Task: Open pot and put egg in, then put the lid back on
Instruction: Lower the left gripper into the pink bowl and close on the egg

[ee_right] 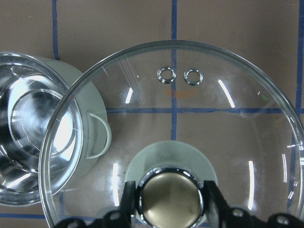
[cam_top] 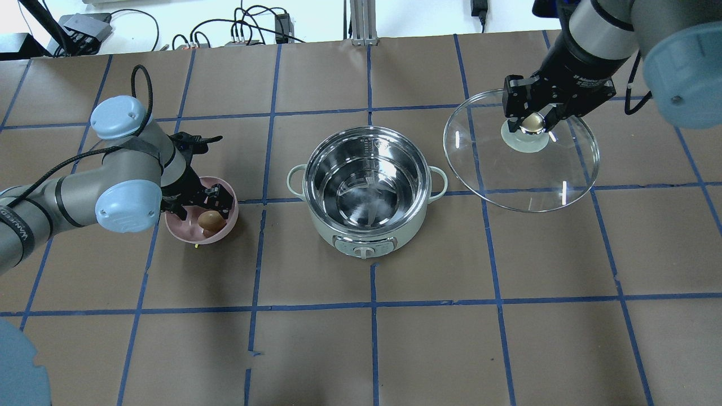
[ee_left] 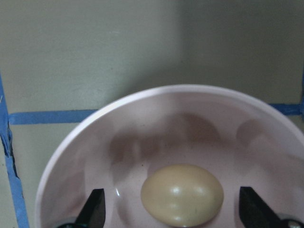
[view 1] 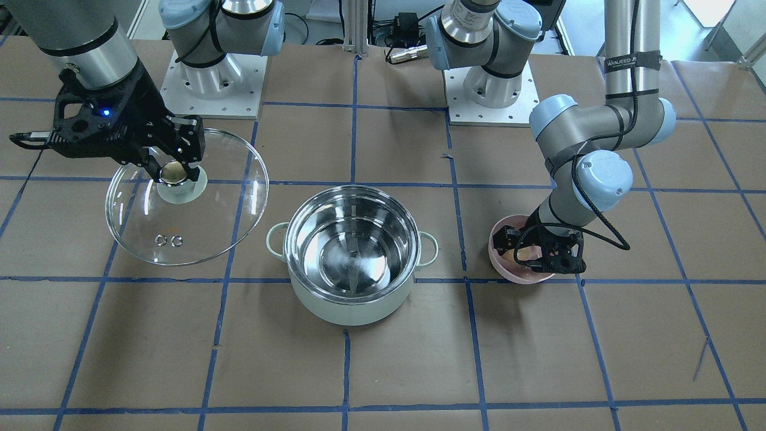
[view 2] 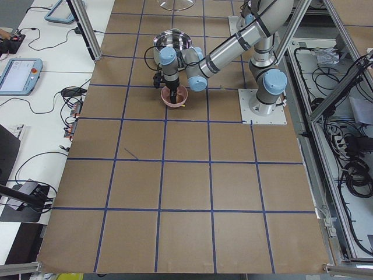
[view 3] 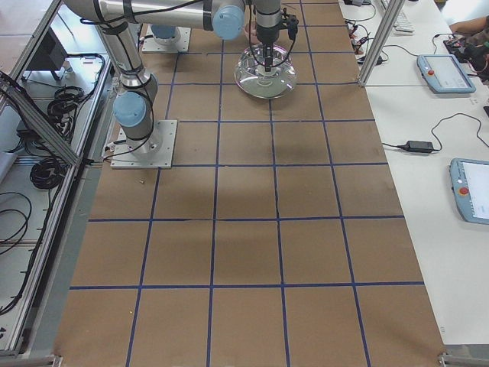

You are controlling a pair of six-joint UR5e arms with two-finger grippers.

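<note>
The mint-green pot (cam_top: 366, 225) stands open mid-table, its steel inside bare; it also shows in the front view (view 1: 353, 299) and right wrist view (ee_right: 90, 109). My right gripper (cam_top: 530, 121) is shut on the gold-beige knob (ee_right: 171, 202) of the glass lid (cam_top: 541, 186), holding it up beside the pot; the lid (view 1: 197, 227) shows in the front view too. My left gripper (cam_top: 200, 211) is open inside the pink bowl (cam_top: 225, 197), its fingers (ee_left: 95, 209) on either side of the tan egg (ee_left: 183, 194), apart from it. The egg (cam_top: 210, 220) lies in the bowl.
The table is brown paper with a blue tape grid. The two arm bases (view 1: 215, 78) stand at the robot's edge. The pot has a control panel (cam_top: 364, 247) on its front. The pink bowl (view 1: 520, 272) sits left of the pot.
</note>
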